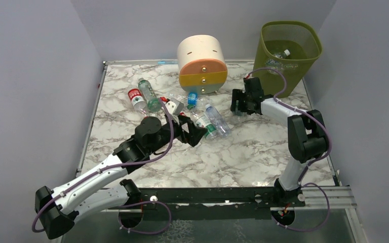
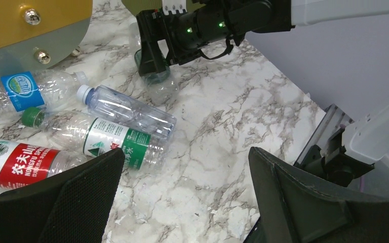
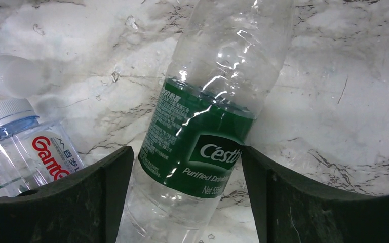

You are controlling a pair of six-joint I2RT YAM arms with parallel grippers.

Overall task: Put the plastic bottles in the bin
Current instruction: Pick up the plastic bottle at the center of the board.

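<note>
At the near edge of the marbled tabletop (image 1: 243, 157), the left arm (image 1: 96, 174) stretches in toward the middle. Its left pincer (image 2: 185, 195) is spread wide with nothing between the fingers, low beside a scatter of plastic bottles (image 1: 182, 104). Just past those fingers lie a red-labelled bottle (image 2: 20, 166), a green-capped bottle (image 2: 106, 143) with a green and white label, and a clear white-capped bottle (image 2: 129, 112) touching it. A blue-labelled bottle (image 2: 23, 91) lies a little farther off, near the foot of the round drawer unit (image 1: 202, 61). To the right of the heap, the right pincer (image 3: 186, 154) is lowered over a green-labelled bottle (image 3: 202, 126) resting on the marble. It has one finger on each side of the bottle, close against it; whether they are pinching it cannot be told. A red-lettered bottle (image 3: 30, 152) with a white cap lies just beside. At the far right corner the olive mesh bin (image 1: 261, 53) stands upright, with a few clear bottles already inside.
</note>
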